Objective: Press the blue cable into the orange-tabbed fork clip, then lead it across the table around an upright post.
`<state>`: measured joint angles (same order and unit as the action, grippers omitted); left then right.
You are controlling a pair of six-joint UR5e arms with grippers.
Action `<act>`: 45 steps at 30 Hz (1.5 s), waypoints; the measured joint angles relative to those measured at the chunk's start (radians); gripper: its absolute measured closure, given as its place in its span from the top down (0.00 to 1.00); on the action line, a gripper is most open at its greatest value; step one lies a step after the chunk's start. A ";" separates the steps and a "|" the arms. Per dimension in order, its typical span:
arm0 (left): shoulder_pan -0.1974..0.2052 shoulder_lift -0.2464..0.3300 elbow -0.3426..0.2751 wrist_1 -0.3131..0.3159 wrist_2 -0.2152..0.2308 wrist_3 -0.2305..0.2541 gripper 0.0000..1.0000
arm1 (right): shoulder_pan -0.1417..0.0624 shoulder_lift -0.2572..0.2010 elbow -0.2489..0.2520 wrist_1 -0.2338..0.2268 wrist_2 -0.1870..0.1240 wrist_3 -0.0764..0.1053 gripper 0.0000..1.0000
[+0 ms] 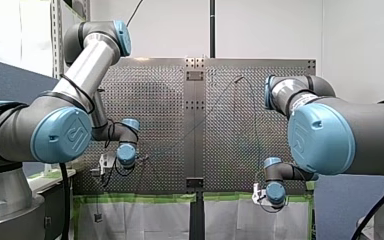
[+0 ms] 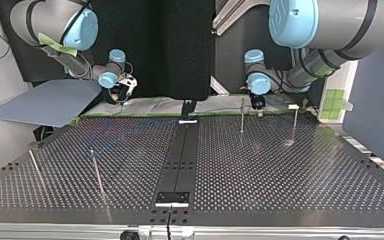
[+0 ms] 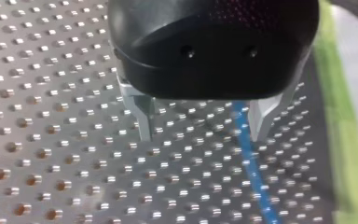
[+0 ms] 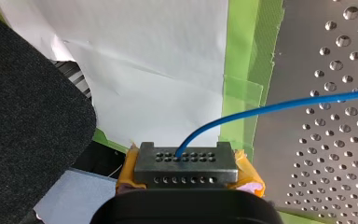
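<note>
- Perforated silver metal table [image 2: 280,165] fills the lower part of the top view. Green tape [image 4: 247,70] and white paper [image 4: 158,60] line its edge, and thin upright metal posts [image 2: 242,116] stand at upper right of centre and lower left.
- At the top view's upper left, just off the table edge, my right gripper [image 4: 186,161] has its yellow pads clamped on a holed metal block with the thin blue cable [image 4: 270,109] coming out of it. The cable rises from between them and arcs out over the holes. Holding it there probably anchors the end so the run can be steered.
- My left gripper [image 3: 203,126], black with metal fingers [image 3: 142,116], hovers low with its jaws spread wide. The cable passes between them, close to one finger and ungripped, likely straddled so it can be caught.
- I cannot make out the orange-tabbed fork clip in any view, so I judge the pressing step not yet done.
</note>
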<state>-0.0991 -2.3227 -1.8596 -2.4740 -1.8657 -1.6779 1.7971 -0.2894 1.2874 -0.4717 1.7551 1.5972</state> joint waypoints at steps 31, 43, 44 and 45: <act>-0.033 0.111 -0.157 -0.015 0.085 -0.037 1.00 | 0.000 0.000 0.000 0.002 0.000 0.000 0.00; -0.073 0.113 -0.159 0.020 0.067 -0.036 1.00 | 0.000 0.000 0.000 0.007 0.000 0.000 0.00; -0.075 0.113 -0.160 0.022 0.065 -0.036 1.00 | 0.000 0.000 0.000 0.007 0.000 0.000 0.00; -0.079 0.113 -0.162 0.027 0.061 -0.037 1.00 | 0.000 0.000 0.000 0.007 0.000 0.000 0.00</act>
<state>-0.1785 -2.2096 -2.0221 -2.4472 -1.8049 -1.7147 1.7972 -0.2892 1.2878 -0.4644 1.7551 1.5972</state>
